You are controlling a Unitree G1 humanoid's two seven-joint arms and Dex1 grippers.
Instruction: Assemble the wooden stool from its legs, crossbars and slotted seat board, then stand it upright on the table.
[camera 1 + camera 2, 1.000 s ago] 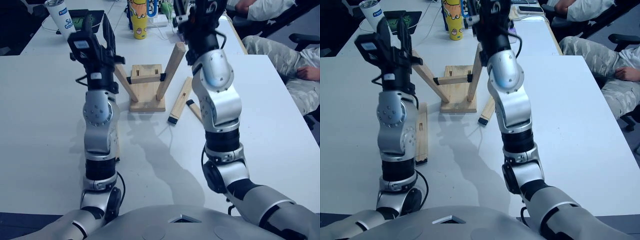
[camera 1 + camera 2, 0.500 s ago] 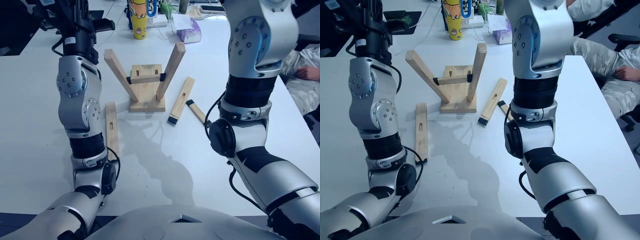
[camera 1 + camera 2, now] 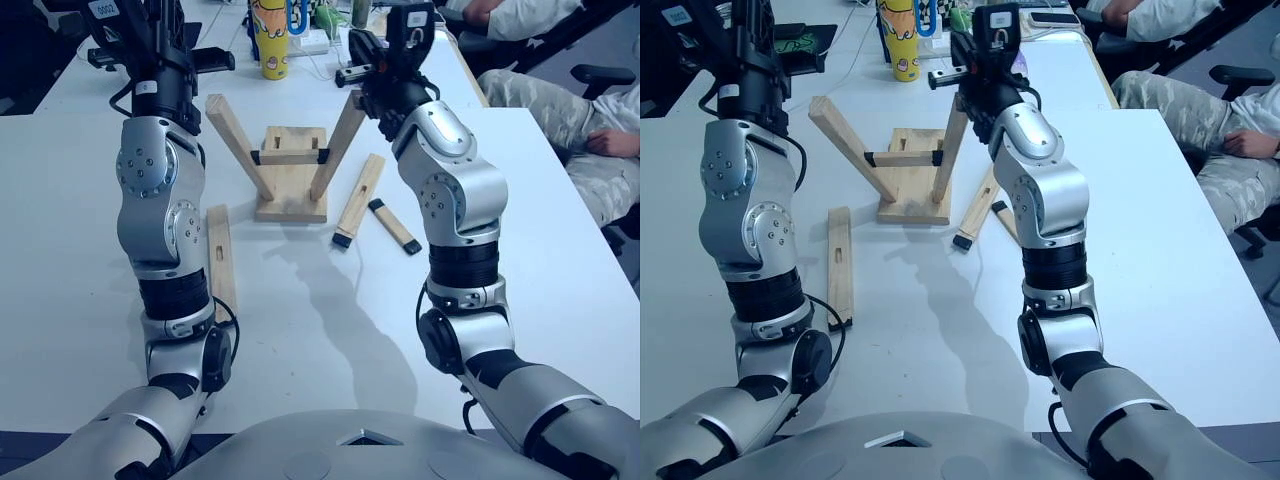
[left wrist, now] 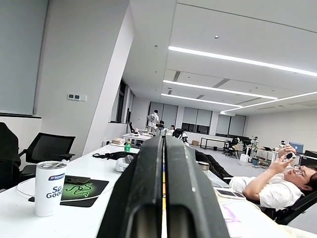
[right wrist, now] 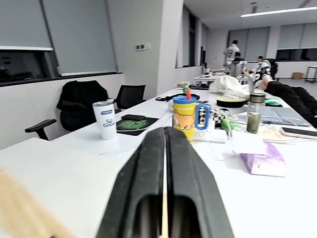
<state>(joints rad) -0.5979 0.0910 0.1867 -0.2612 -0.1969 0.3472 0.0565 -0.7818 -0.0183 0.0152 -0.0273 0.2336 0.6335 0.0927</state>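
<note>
The slotted seat board (image 3: 292, 188) lies flat on the white table (image 3: 80, 230). Two legs stand splayed up from it, the left leg (image 3: 238, 146) and the right leg (image 3: 339, 144), joined by a crossbar (image 3: 291, 157). A loose leg (image 3: 359, 199) and a short crossbar (image 3: 396, 227) lie to the right of the board. A slotted leg (image 3: 220, 260) lies to its left, beside my left forearm. My left gripper (image 4: 163, 144) is raised high at the far left, shut and empty. My right gripper (image 5: 165, 135) is shut and empty, just above the right leg's top end.
A yellow cup (image 3: 277, 36), a white tumbler (image 4: 51, 187) and a dark mouse pad (image 4: 79, 190) stand on the far table. A purple tissue pack (image 5: 262, 158) lies there too. The table's near half offers free room.
My right arm, raised high half a second ago, has come down to the top of the right stool leg. My left arm rose from the left leg and stays high.
</note>
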